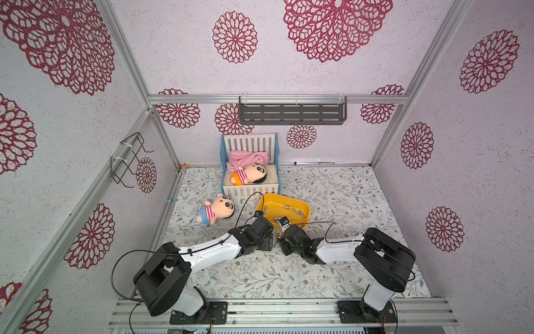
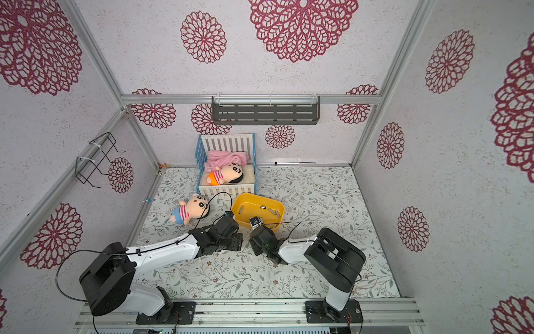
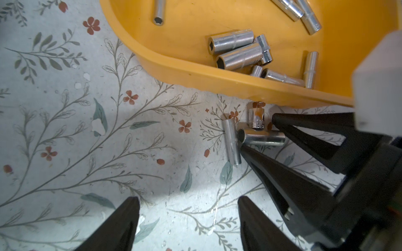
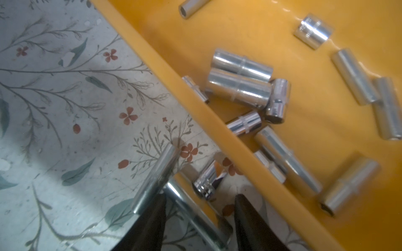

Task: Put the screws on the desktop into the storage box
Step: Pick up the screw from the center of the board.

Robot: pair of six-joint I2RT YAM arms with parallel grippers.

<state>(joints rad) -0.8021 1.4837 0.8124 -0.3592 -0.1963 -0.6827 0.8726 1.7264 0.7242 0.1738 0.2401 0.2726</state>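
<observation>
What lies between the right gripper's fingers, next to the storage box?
A screw lying flat on the desktop, straddled by the right gripper; a shorter screw sits just beyond. Clearest in the left wrist view.

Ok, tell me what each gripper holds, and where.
Left gripper: open, nothing held. Right gripper: jaws straddle a screw lying on the desktop by the box; a firm grip cannot be told.

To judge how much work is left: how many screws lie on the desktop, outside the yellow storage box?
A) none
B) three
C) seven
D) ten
B: the left wrist view shows three screws lying on the desktop, close to the outer wall of the storage box; the others seen are inside it.
</observation>
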